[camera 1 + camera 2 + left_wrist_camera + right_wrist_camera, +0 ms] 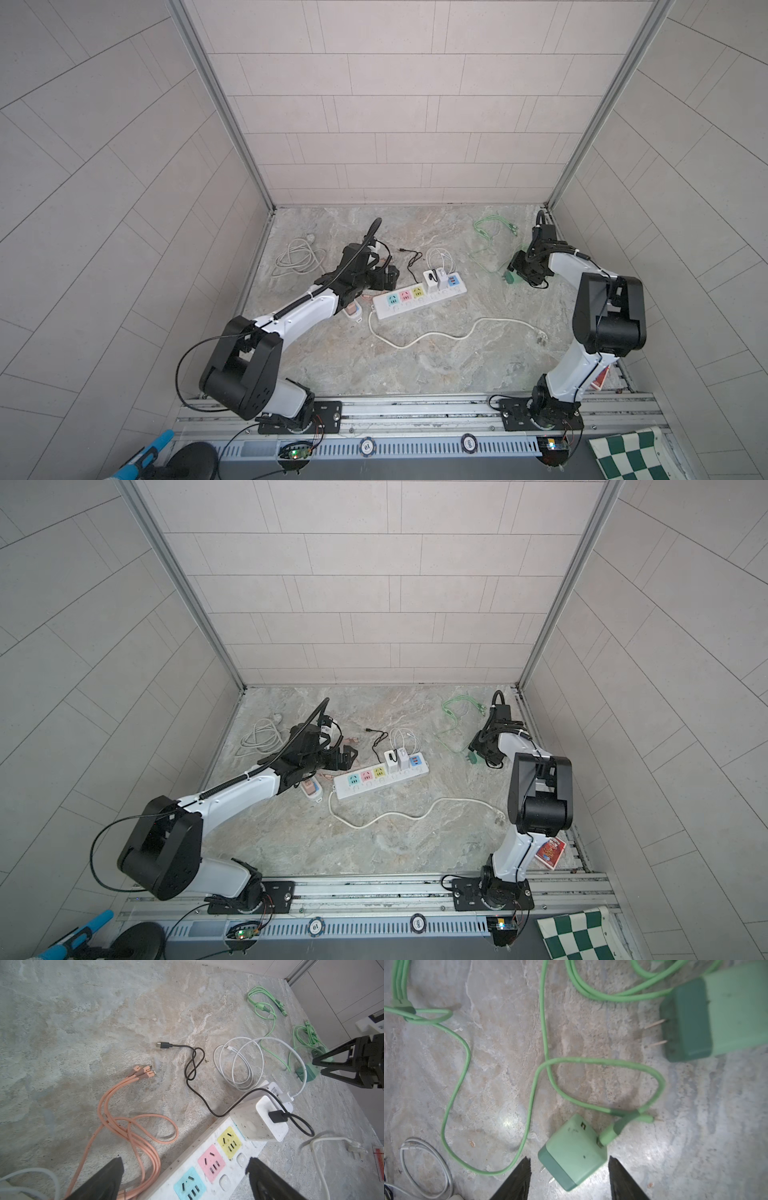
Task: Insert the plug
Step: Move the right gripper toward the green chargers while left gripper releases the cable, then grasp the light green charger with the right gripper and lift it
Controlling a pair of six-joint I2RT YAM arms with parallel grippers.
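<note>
A green plug (572, 1152) lies on the stone floor with its two prongs sideways and a green cable in its port. My right gripper (569, 1158) stands open around it, a gap showing on each side. Both top views show this plug (510, 279) (473, 759) at the right, below my right gripper (519, 272) (478, 752). The white power strip (415, 306) (376, 787) (179, 1170) lies mid-floor, with blue, pink and yellow sockets free. My left gripper (185, 1157) (390, 278) (349, 758) hovers wide open and empty over the strip's free end.
Two white chargers (259, 1122) sit next to the strip's yellow socket. A second green charger (695, 1020) lies close by. Green cables (490, 232), a black cable (193, 1066), white coils (297, 257) and orange cables (124, 1122) lie around. The strip's own cord (436, 334) trails forward. Walls enclose three sides.
</note>
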